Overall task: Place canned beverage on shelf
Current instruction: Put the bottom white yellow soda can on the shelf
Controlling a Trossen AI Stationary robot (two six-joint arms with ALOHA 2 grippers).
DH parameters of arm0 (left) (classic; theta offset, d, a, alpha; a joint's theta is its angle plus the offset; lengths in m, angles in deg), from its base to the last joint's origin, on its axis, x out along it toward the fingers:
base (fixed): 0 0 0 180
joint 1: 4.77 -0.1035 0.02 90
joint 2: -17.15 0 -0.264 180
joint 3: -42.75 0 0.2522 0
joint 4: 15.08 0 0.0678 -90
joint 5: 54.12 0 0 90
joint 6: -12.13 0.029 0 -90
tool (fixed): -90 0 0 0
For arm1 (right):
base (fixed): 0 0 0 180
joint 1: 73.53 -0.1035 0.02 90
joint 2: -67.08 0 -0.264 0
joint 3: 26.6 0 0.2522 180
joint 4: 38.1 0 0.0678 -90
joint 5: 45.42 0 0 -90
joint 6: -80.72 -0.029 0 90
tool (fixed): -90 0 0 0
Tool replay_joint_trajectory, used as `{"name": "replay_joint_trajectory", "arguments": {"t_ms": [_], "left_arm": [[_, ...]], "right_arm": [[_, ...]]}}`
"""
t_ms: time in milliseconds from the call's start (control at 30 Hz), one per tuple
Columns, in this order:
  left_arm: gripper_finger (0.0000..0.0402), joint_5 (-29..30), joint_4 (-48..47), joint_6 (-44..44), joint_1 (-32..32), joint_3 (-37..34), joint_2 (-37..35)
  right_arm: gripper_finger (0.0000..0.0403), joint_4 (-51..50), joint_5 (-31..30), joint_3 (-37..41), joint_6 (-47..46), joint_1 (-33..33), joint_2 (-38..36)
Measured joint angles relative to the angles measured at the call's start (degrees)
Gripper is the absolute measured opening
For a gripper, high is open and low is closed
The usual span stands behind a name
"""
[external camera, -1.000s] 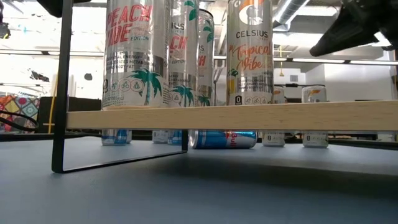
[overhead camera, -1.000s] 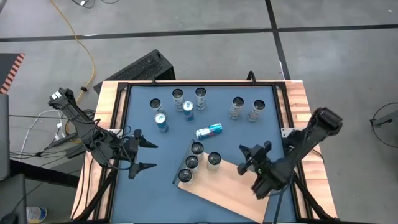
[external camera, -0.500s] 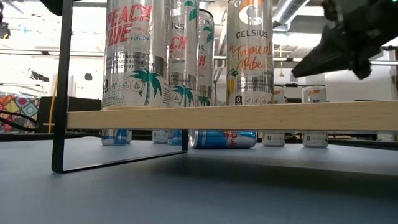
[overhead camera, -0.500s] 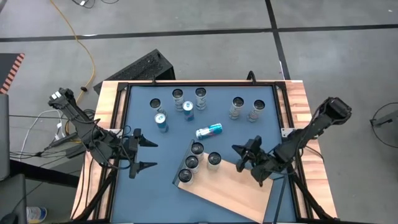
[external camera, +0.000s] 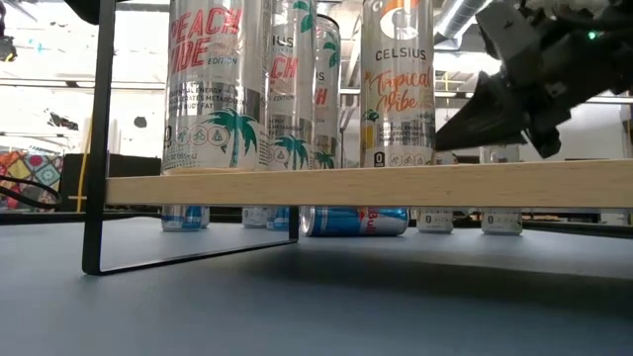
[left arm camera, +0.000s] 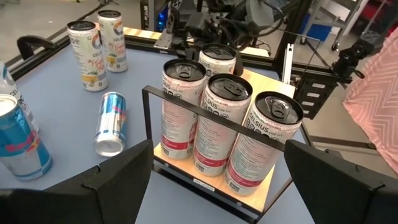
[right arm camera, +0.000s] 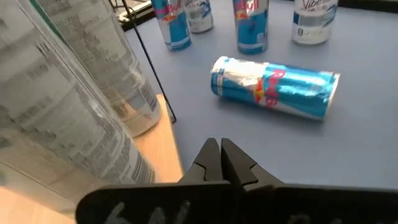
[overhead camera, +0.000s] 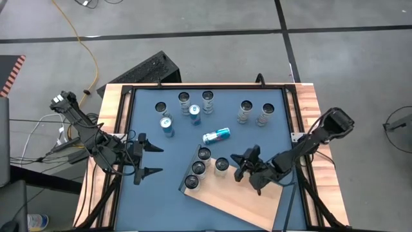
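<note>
Cans [overhead camera: 204, 154] on the shelf [overhead camera: 238, 196] stand just beside the right gripper [overhead camera: 239, 159], jaws together and empty; a swing could topple them, while the left gripper [overhead camera: 149, 160] waits, jaws apart

Four cans [overhead camera: 204, 167] stand on the shelf [overhead camera: 238, 200], a fallen can [overhead camera: 216, 135] lying just behind it.

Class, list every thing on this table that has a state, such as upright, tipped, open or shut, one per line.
Shelf: on the table, holding four cans.
Four shelf cans: upright.
Blue can: tipped on its side, on the table.
Seven other table cans: upright.
Left claw: open, empty.
Right claw: shut, empty, above the shelf near a can.
</note>
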Motion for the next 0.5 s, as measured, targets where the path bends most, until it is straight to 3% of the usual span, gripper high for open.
{"name": "replay_joint_trajectory", "arguments": {"t_ms": [500], "left_arm": [[0.0348,0.12,-0.02,0.02,0.01,0.0,0.01]], "right_arm": [[0.0,8.61,1.79,-0.7,1.28,-0.11,4.55]]}}
